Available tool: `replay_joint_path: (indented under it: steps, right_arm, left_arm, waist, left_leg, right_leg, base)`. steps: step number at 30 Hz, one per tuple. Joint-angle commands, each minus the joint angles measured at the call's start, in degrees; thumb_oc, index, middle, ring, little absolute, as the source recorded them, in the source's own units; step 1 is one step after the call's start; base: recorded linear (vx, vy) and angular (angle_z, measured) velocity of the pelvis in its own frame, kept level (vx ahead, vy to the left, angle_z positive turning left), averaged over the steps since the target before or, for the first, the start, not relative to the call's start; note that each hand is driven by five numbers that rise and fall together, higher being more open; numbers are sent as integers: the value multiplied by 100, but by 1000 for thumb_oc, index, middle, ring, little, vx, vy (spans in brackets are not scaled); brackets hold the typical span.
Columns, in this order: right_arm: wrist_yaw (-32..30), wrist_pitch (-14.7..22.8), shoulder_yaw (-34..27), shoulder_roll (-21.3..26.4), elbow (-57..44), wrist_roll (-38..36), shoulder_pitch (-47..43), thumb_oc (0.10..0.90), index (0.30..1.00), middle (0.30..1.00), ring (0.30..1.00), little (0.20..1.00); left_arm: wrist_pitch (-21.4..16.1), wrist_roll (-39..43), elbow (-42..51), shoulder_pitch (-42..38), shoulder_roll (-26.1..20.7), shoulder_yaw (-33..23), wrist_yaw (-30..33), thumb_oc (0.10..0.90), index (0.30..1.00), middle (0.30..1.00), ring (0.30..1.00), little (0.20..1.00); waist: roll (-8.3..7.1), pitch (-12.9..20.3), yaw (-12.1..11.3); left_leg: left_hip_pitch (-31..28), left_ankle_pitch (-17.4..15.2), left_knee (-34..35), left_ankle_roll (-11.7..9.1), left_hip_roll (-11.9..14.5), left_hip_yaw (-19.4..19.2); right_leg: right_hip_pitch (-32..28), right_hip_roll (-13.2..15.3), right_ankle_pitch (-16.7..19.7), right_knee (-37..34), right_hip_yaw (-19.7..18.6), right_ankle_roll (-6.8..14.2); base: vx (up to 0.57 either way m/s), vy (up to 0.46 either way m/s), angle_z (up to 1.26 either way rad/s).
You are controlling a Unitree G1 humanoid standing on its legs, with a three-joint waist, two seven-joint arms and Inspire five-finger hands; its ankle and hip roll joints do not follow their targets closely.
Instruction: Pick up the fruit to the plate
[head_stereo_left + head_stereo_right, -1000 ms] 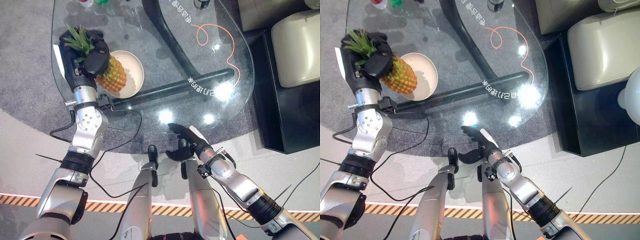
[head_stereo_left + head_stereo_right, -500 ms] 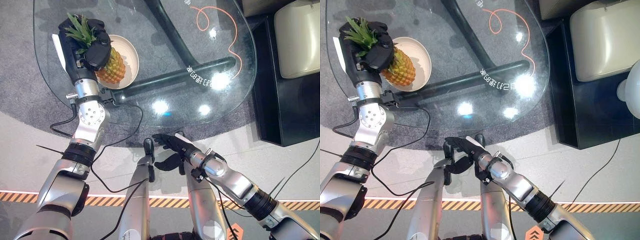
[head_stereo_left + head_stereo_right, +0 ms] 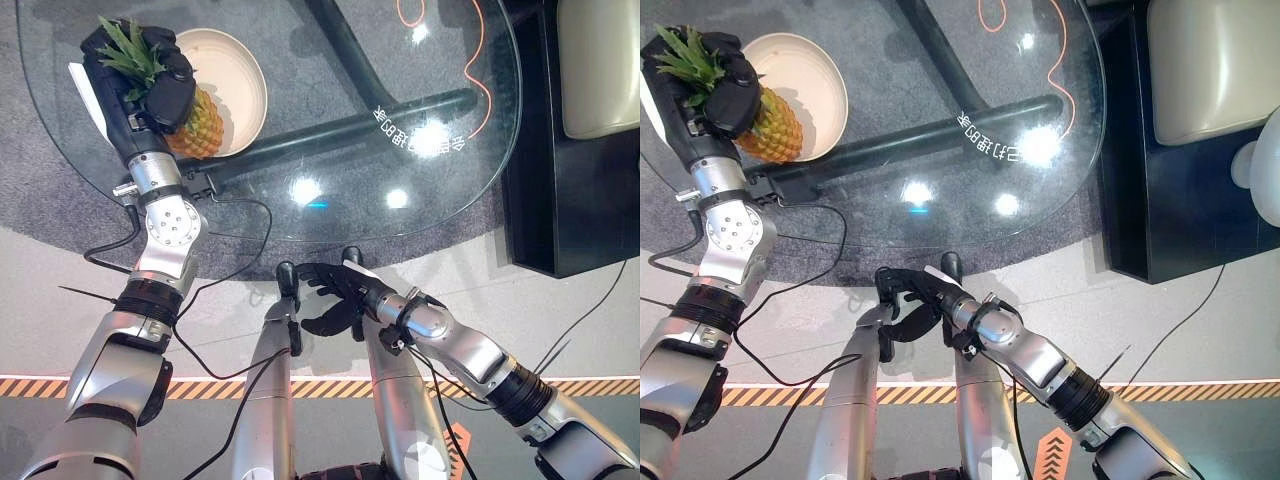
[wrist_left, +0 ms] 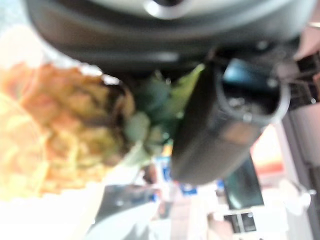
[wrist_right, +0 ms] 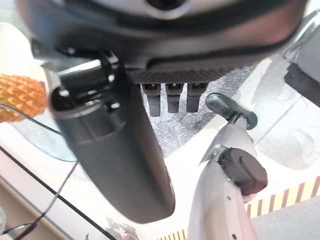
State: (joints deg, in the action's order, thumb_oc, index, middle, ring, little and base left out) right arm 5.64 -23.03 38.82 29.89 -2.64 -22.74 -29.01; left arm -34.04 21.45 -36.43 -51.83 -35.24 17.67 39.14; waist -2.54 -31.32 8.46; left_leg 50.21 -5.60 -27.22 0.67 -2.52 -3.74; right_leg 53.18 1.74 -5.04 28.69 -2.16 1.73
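Note:
A yellow-orange pineapple (image 3: 200,125) with a green leafy crown is held above the glass table (image 3: 330,170), at the near-left rim of a cream plate (image 3: 232,70). My left hand (image 3: 160,95) is shut on the pineapple's upper part, just under the crown. In the left wrist view the fruit (image 4: 55,130) and its leaves show past the thumb (image 4: 220,125). My right hand (image 3: 335,295) hangs low beyond the table's near edge, above the floor, with its fingers relaxed and nothing in it.
A dark table leg (image 3: 330,110) runs under the glass from the plate's side toward the right. A black cabinet (image 3: 565,170) and a cream cushion (image 3: 600,60) stand at the right. Grey carpet (image 3: 60,200) lies under the table, and a striped floor line (image 3: 200,388) runs near me.
The whole picture has shifted, so the camera moved. My left hand keeps the pineapple at the plate's rim. My right hand has moved sideways, toward the middle.

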Motion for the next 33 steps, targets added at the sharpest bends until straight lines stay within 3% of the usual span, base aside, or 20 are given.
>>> replay_joint_path:
  steps: [1, 5, 11, 18, 27, 33]
  right_arm:
    - [442, 108, -44, 42, -764, -580, 182, 800, 900, 900, 900, 900]
    - [770, -102, -88, 115, -907, -927, 157, 800, 900, 900, 900, 900]
    - [892, -77, -75, 206, -803, -1145, 65, 800, 900, 900, 900, 900]
    - [945, -65, -117, 366, -734, -1342, -40, 800, 900, 900, 900, 900]
    - [938, -95, -120, 446, -701, -1445, -140, 800, 900, 900, 900, 900]
    - [856, -39, -113, 464, -580, -1529, -274, 800, 900, 900, 900, 900]
  left_arm:
    - [-1026, -515, 415, -684, -479, -119, 365, 100, 300, 300, 300, 200]
    - [-1138, -661, 525, -617, -413, -178, 488, 100, 300, 300, 300, 200]
    - [-1313, -800, 616, -592, -318, -197, 565, 100, 300, 300, 300, 200]
    - [-1496, -1312, 732, -547, -277, -259, 1155, 100, 300, 300, 300, 200]
    - [-1426, -1639, 890, -646, -195, -222, 1457, 100, 300, 300, 300, 200]
    - [-1471, -1421, 820, -638, -160, -243, 1441, 100, 300, 300, 300, 200]
  waist:
    - [20, 152, -73]
    - [47, 152, -95]
    - [63, 152, -117]
    - [73, 152, -142]
    - [84, 152, -150]
    - [104, 152, -153]
  left_leg:
    - [-77, 173, 27, 238, -197, -264]
    - [83, 223, 7, 209, -208, -246]
    - [218, 269, -15, 172, -218, -202]
    - [368, 319, -67, 136, -251, -145]
    - [496, 384, -71, 106, -266, -105]
    - [531, 408, -86, 86, -279, -89]
  right_leg:
    - [38, -228, 918, -621, -40, -14]
    - [174, -249, 903, -576, -41, -30]
    - [287, -260, 899, -545, -34, -64]
    - [393, -278, 891, -514, -22, -113]
    - [503, -304, 873, -482, 4, -158]
    - [530, -320, 866, -472, -9, -176]
  base:
    - [8, 65, -3]
    - [5, 48, -1]
    - [0, 0, 0]
    - [9, 8, -2]
    - [2, 1, 0]
    - [0, 0, 0]
